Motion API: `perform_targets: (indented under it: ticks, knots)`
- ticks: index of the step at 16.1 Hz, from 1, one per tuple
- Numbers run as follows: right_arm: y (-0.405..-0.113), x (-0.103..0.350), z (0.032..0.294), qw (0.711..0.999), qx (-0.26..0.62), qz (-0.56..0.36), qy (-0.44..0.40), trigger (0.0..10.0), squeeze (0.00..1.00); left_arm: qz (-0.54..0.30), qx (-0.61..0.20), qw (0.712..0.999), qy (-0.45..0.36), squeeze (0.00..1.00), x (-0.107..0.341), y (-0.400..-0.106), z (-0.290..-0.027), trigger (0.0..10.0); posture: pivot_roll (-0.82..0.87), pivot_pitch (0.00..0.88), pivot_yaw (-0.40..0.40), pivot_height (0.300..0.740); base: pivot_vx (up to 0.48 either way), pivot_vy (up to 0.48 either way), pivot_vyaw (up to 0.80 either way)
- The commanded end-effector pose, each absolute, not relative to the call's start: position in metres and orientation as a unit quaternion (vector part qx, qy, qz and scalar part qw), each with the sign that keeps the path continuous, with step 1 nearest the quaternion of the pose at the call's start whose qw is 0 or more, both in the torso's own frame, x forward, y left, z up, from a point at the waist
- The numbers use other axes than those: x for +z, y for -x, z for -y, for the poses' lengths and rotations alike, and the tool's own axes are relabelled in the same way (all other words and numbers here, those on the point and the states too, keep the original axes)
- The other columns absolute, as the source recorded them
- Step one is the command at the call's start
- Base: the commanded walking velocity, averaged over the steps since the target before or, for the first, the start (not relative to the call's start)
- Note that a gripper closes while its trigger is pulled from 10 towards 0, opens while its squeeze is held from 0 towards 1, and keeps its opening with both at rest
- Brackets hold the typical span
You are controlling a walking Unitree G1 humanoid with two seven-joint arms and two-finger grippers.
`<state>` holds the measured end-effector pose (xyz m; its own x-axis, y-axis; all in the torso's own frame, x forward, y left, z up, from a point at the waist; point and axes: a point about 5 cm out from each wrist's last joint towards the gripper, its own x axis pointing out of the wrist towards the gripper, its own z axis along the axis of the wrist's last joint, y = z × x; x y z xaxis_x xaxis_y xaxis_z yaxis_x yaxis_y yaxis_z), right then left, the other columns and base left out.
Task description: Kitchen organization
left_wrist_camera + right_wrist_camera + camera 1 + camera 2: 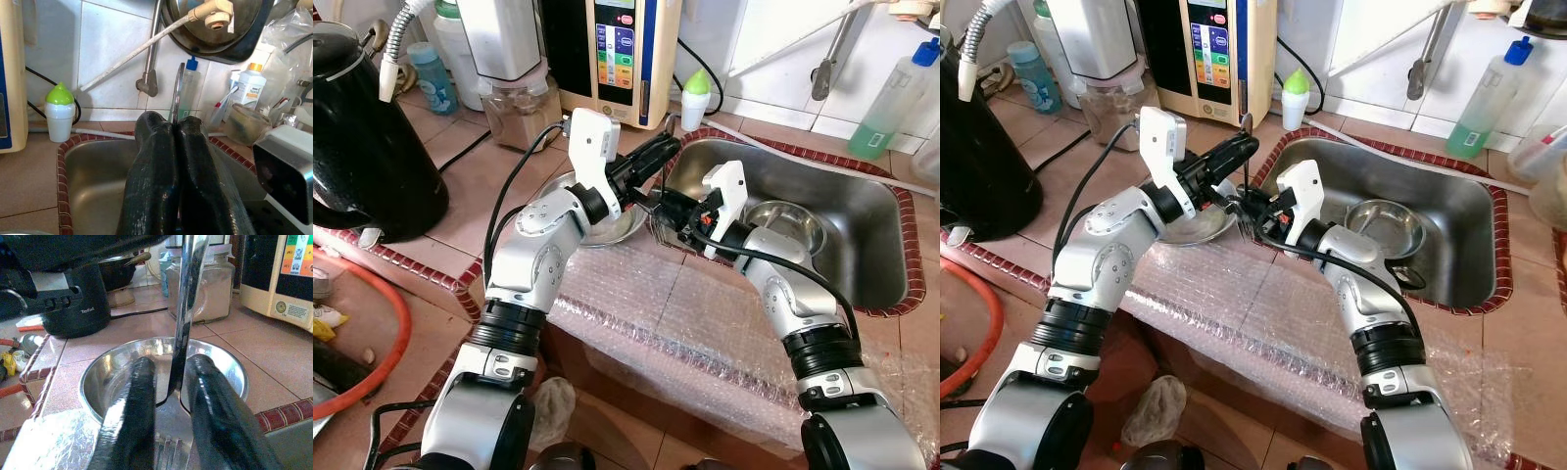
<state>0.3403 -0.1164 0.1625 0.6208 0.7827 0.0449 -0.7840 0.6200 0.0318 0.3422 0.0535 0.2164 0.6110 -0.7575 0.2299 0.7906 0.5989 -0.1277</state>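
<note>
A steel fork (1246, 176) stands nearly upright over the left rim of the steel sink (862, 230), tines down. My left gripper (672, 147) is shut on the upper handle, whose tip (178, 88) pokes out past the fingers. My right gripper (658, 206) holds the fork low down, and its fingers (139, 396) close on the broad part just above the tines (166, 450). Behind the fork, a steel bowl (122, 372) sits on the tiled counter. A second steel bowl (788, 223) lies in the sink.
Bubble wrap (685, 304) covers the counter's front edge. A black kettle (362, 137) stands at the far left, with a glass jar (519, 108) and a water machine (622, 59) at the back. A green-capped bottle (695, 98) and a soap bottle (891, 98) flank the sink.
</note>
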Motion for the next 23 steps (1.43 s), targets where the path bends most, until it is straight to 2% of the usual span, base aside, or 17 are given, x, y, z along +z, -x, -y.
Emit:
perform_targets:
  ticks: [1,3,4,5,6,7,8,9,12,13,14,19,20,21,22,23]
  knots:
    - [-0.344,0.167,0.119,0.902,0.430,0.018,-0.018,0.0,0.00,0.084,-0.441,0.889,0.095,0.00,0.220,-0.340,-0.053,0.0,-0.04,0.000,0.072,0.740,0.000,0.000,0.00]
    - [-0.344,0.167,0.120,0.904,0.428,0.017,-0.017,0.0,0.00,0.084,-0.441,0.888,0.094,0.00,0.220,-0.340,-0.052,0.0,-0.04,0.000,0.074,0.740,0.000,0.000,0.00]
    - [-0.345,0.166,0.121,0.906,0.423,0.017,-0.014,0.0,0.00,0.084,-0.441,0.889,0.092,0.00,0.220,-0.340,-0.052,1.4,-0.04,0.000,0.074,0.740,0.000,0.000,0.00]
    - [-0.346,0.166,0.122,0.909,0.417,0.018,-0.010,0.0,0.00,0.085,-0.442,0.889,0.091,0.00,0.220,-0.340,-0.052,1.8,-0.04,0.000,0.074,0.740,0.000,0.000,0.00]
    - [-0.349,0.166,0.124,0.916,0.401,0.021,0.003,0.0,0.00,0.085,-0.446,0.887,0.091,0.00,0.220,-0.340,-0.052,3.3,-0.04,0.000,0.074,0.740,0.000,0.000,0.00]
    - [-0.352,0.166,0.126,0.923,0.385,0.022,0.010,0.0,0.00,0.085,-0.445,0.887,0.091,0.00,0.220,-0.340,-0.052,6.9,-0.04,0.000,0.075,0.740,0.000,0.000,0.00]
    - [-0.354,0.166,0.127,0.926,0.376,0.022,0.012,0.0,0.00,0.086,-0.444,0.887,0.089,0.00,0.220,-0.340,-0.052,7.6,-0.03,0.000,0.073,0.740,0.000,0.000,0.00]
    - [-0.356,0.166,0.130,0.931,0.364,0.024,0.014,0.0,0.00,0.086,-0.443,0.889,0.085,0.00,0.220,-0.340,-0.053,10.0,-0.03,0.000,0.072,0.740,0.000,0.000,0.00]
    - [-0.363,0.169,0.137,0.944,0.328,0.032,0.024,0.0,0.00,0.081,-0.440,0.890,0.090,0.00,0.218,-0.340,-0.055,10.0,-0.03,0.000,0.069,0.740,0.000,0.000,0.00]
    - [-0.366,0.168,0.141,0.951,0.304,0.032,0.037,0.0,0.00,0.079,-0.436,0.890,0.103,0.27,0.219,-0.341,-0.057,10.0,-0.03,0.000,0.068,0.740,0.000,0.000,0.00]
    - [-0.374,0.164,0.153,0.969,0.242,0.015,0.057,0.0,0.00,0.077,-0.434,0.890,0.111,1.00,0.219,-0.341,-0.059,10.0,-0.03,0.000,0.067,0.740,0.000,0.000,0.00]
    - [-0.381,0.146,0.187,0.991,0.103,-0.040,0.081,0.0,0.00,0.081,-0.394,0.909,0.112,1.00,0.217,-0.340,-0.082,10.0,-0.02,0.000,0.060,0.740,0.000,0.000,0.00]
    - [-0.381,0.140,0.193,0.993,0.074,-0.055,0.080,3.1,0.00,0.071,-0.378,0.916,0.114,1.00,0.213,-0.340,-0.093,10.0,-0.01,0.000,0.057,0.740,0.000,0.000,0.00]
    - [-0.380,0.135,0.197,0.993,0.056,-0.068,0.076,10.0,0.00,0.061,-0.358,0.924,0.123,1.00,0.207,-0.341,-0.105,10.0,-0.01,0.000,0.055,0.740,0.000,0.000,0.00]
    - [-0.380,0.132,0.199,0.993,0.050,-0.074,0.070,10.0,0.00,0.054,-0.341,0.929,0.131,1.00,0.203,-0.342,-0.113,10.0,-0.01,0.000,0.055,0.740,0.000,0.000,0.00]
    - [-0.378,0.127,0.202,0.994,0.037,-0.085,0.062,10.0,1.00,0.045,-0.311,0.940,0.129,1.00,0.196,-0.342,-0.127,10.0,-0.01,0.000,0.054,0.740,0.000,0.000,0.00]
